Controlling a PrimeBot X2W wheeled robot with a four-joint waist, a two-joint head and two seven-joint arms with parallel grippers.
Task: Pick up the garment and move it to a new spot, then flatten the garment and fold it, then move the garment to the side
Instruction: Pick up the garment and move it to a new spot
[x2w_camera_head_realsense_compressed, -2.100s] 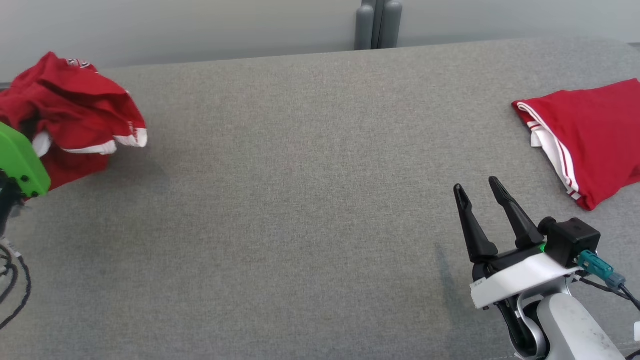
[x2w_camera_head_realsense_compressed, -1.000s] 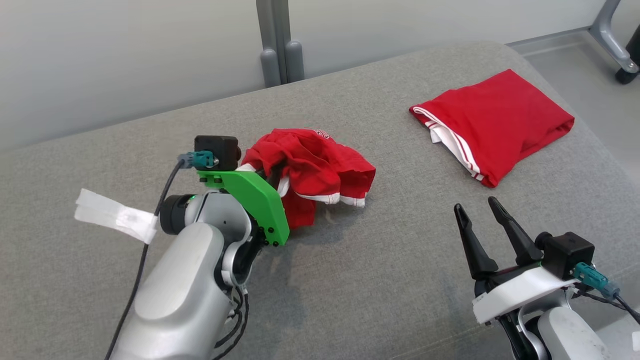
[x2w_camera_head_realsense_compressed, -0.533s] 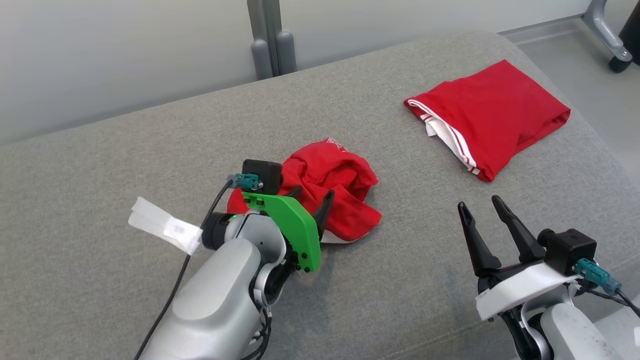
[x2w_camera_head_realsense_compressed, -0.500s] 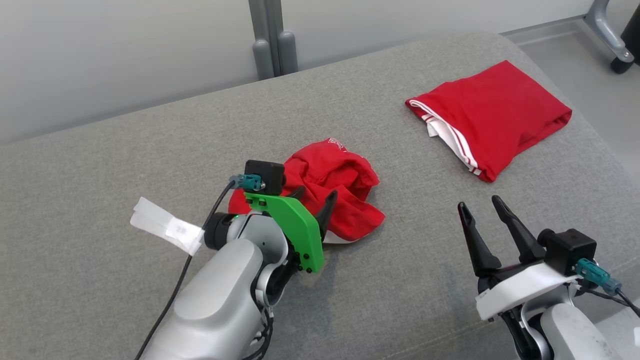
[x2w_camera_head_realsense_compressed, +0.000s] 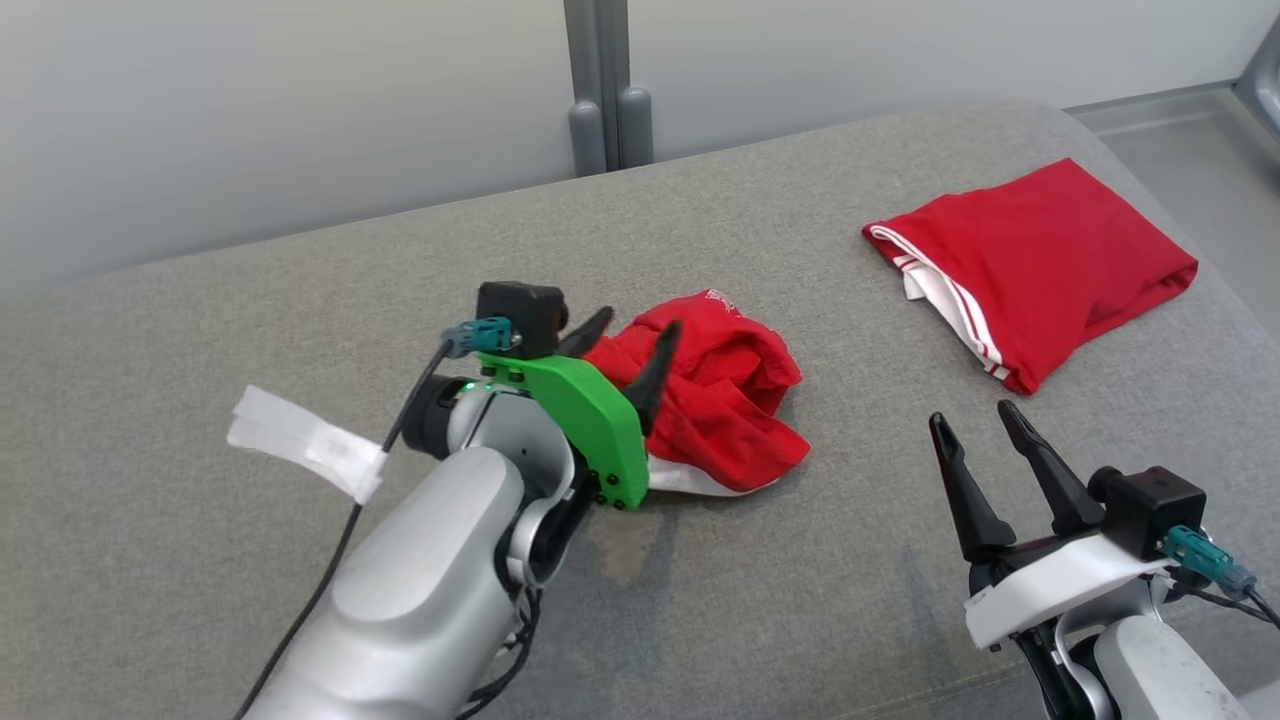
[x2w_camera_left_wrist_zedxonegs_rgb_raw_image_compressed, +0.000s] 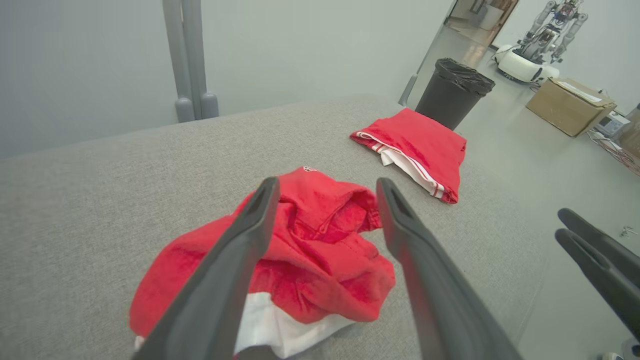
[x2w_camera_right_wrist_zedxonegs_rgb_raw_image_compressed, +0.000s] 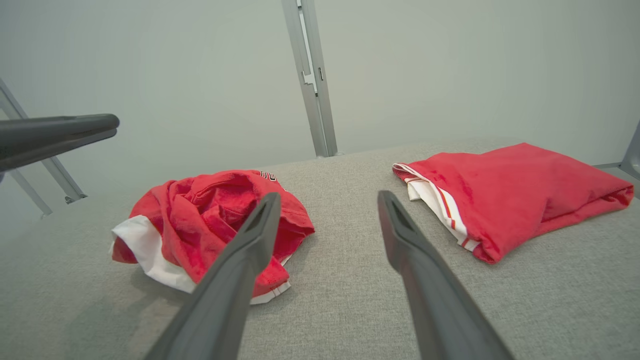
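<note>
The garment (x2w_camera_head_realsense_compressed: 730, 400) is a crumpled red piece with white trim, lying in a heap on the grey cloth surface (x2w_camera_head_realsense_compressed: 300, 300). My left gripper (x2w_camera_head_realsense_compressed: 637, 335) stands open just over the heap's left edge, with nothing between its fingers. In the left wrist view the garment (x2w_camera_left_wrist_zedxonegs_rgb_raw_image_compressed: 320, 240) lies loose below and between the spread fingers (x2w_camera_left_wrist_zedxonegs_rgb_raw_image_compressed: 240, 250) of the left gripper (x2w_camera_left_wrist_zedxonegs_rgb_raw_image_compressed: 327, 185). My right gripper (x2w_camera_head_realsense_compressed: 973, 418) is open and empty at the lower right, apart from the heap. The right wrist view has the garment (x2w_camera_right_wrist_zedxonegs_rgb_raw_image_compressed: 200, 200) to the left of the right gripper (x2w_camera_right_wrist_zedxonegs_rgb_raw_image_compressed: 325, 197).
A second red garment (x2w_camera_head_realsense_compressed: 1040, 265), folded with white striped trim, lies at the surface's far right end. Beyond that end stand a black bin (x2w_camera_left_wrist_zedxonegs_rgb_raw_image_compressed: 452, 90) and a cardboard box (x2w_camera_left_wrist_zedxonegs_rgb_raw_image_compressed: 567, 102) on the floor. A grey post (x2w_camera_head_realsense_compressed: 605, 90) rises behind the surface.
My left gripper has opened and let go of the garment, which now lies in a heap on the surface. The fingers have drawn back slightly. The head camera has shifted.
</note>
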